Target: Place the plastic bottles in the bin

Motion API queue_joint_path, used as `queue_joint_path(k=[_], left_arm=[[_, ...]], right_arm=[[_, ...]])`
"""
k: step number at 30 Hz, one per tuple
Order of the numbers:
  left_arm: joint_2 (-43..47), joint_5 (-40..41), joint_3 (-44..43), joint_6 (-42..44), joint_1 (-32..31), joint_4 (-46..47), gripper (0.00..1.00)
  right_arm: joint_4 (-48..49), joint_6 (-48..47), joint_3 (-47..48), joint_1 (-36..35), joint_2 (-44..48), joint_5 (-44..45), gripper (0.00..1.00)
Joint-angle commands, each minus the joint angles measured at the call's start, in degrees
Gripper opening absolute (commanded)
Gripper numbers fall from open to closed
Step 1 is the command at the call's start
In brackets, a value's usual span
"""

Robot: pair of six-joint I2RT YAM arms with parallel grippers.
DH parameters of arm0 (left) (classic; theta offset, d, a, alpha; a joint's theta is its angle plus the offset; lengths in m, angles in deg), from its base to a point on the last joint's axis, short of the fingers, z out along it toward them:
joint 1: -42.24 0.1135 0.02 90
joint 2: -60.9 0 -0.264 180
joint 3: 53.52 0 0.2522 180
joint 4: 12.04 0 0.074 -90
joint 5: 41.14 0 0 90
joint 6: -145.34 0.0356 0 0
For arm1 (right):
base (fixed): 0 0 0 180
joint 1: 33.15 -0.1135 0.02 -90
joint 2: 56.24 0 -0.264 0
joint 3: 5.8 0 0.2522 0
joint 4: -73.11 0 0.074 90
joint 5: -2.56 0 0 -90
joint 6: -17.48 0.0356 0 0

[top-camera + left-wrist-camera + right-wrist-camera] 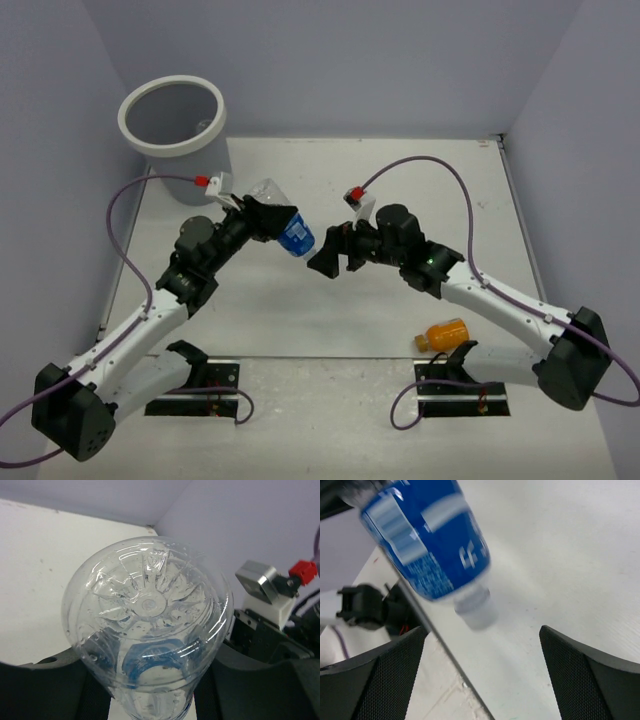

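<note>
Top external view:
- Left gripper is clamped on a clear bottle with blue label. The bottle is held off the table near its middle, tilted, with the clear base up toward the far left and the neck down toward the right arm.
- Right gripper sits just beside the neck end of that bottle with its jaws spread and nothing between them.
- Bin stands at the far-left corner, well apart from the held bottle. Part of a clear bottle is visible inside it from this angle.
- Orange bottle lies on its side on the table, near the right arm's base.

Left wrist view:
- The clear bottle with blue label fills the centre, its ribbed base toward the camera. The left gripper closes on it from both sides.
- The right arm's wrist mount, white with a red connector, shows at the right edge.

Right wrist view:
- The clear bottle with blue label hangs tilted above the table, with its cap lowest.
- The fingers of the right gripper are wide apart at the lower corners and do not touch the bottle.
</note>
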Motion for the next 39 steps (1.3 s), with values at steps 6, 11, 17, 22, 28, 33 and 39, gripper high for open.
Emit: queue_joint_path(k=[6,11,17,22,28,33,39], left_arm=[[-12.64,14.12,-32.16,13.45,12.81,-13.63,0.13],[-22.72,24.5,-49.62,21.5,20.45,-14.68,0.15],[-33.53,35.12,-60.56,31.45,24.81,-9.98,0.15],[-43.32,37.56,-70.17,31.83,29.17,-12.92,0.17],[-53.2,34.73,-78.67,30.36,34.66,-19.5,0.45],[-53.09,30.15,-78.05,27.98,35.16,-18.86,1.0],[-50.99,18.52,-82.35,25.51,35.15,-25.06,1.0]], right_arm=[[-15.24,9.81,-2.77,3.5,15.93,31.62,0.99],[-22.01,14.38,-5.53,9.82,22.01,35.44,0.99],[-23.35,19.34,-14.41,13.91,29.04,40.28,0.99],[-32.09,24.39,-13.75,14.37,31.72,42.63,0.99],[-50.6,34.11,-9.78,15.08,31.81,45.45,0.99],[-64.09,38.5,-5.43,15.33,31.41,44.68,0.99],[-76.65,45.36,-2.4,15.42,32.05,40.27,0.99]])
